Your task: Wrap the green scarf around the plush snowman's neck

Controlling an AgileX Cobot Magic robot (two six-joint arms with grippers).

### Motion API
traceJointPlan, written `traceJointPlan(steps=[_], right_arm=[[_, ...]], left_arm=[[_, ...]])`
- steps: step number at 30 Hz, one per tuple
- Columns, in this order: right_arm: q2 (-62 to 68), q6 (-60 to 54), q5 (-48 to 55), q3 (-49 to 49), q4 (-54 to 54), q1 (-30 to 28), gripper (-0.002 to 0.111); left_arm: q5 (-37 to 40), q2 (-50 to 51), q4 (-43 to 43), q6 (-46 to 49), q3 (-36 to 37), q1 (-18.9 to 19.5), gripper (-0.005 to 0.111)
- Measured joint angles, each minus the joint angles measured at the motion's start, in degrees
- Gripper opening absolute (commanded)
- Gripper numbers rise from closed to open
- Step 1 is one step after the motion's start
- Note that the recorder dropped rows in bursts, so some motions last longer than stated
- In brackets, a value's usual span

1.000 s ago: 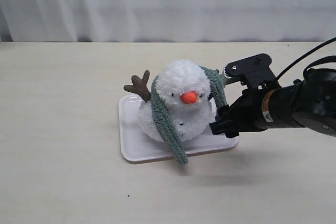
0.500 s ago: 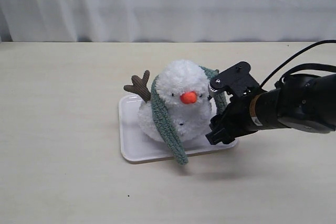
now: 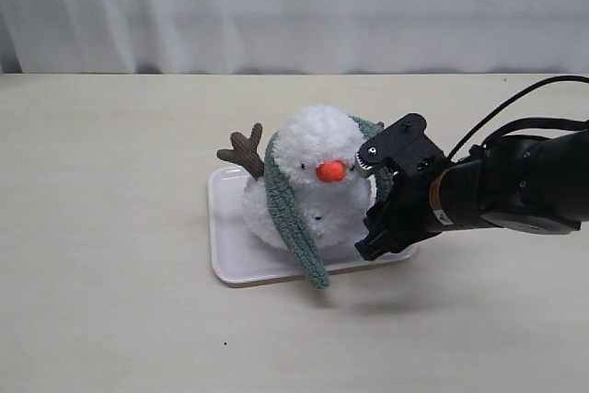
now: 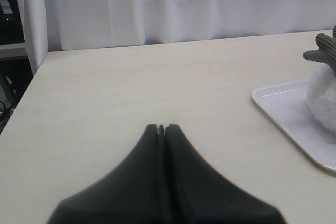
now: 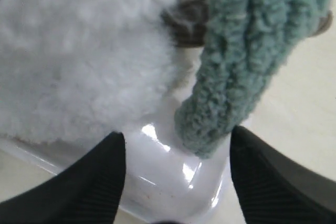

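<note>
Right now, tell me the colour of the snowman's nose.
Orange nose on the fluffy white plush snowman; clearest in exterior view.

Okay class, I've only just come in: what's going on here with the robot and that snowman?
The plush snowman sits on a white tray with the green scarf draped behind its head, both ends hanging loose, not wrapped yet. The right gripper is open at the snowman's side, its jaws either side of one hanging scarf end. The left gripper is shut, off to the side above the table.

Right claw (image 5: 177, 148) angles downward with its jaws apart, while the left claw (image 4: 161, 128) sits pressed closed
</note>
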Motion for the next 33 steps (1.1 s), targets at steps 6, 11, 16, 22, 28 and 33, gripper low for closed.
traceJointPlan(steps=[6, 11, 16, 22, 28, 33], right_arm=[[0.59, 0.0, -0.04, -0.04, -0.12, 0.0, 0.052], [0.59, 0.0, -0.14, -0.04, -0.12, 0.0, 0.024], [0.59, 0.0, -0.14, -0.04, -0.12, 0.0, 0.004], [-0.6, 0.0, 0.27, -0.04, 1.1, 0.0, 0.004], [-6.74, 0.0, 3.54, 0.24, 6.66, 0.0, 0.004], [-10.15, -0.04, 4.48, 2.81, 8.27, 1.43, 0.004]], left_arm=[[0.0, 0.0, 0.0, 0.0, 0.0, 0.0, 0.0], [0.0, 0.0, 0.0, 0.0, 0.0, 0.0, 0.0], [0.0, 0.0, 0.0, 0.0, 0.0, 0.0, 0.0], [0.0, 0.0, 0.0, 0.0, 0.0, 0.0, 0.0], [0.0, 0.0, 0.0, 0.0, 0.0, 0.0, 0.0], [0.0, 0.0, 0.0, 0.0, 0.0, 0.0, 0.0]])
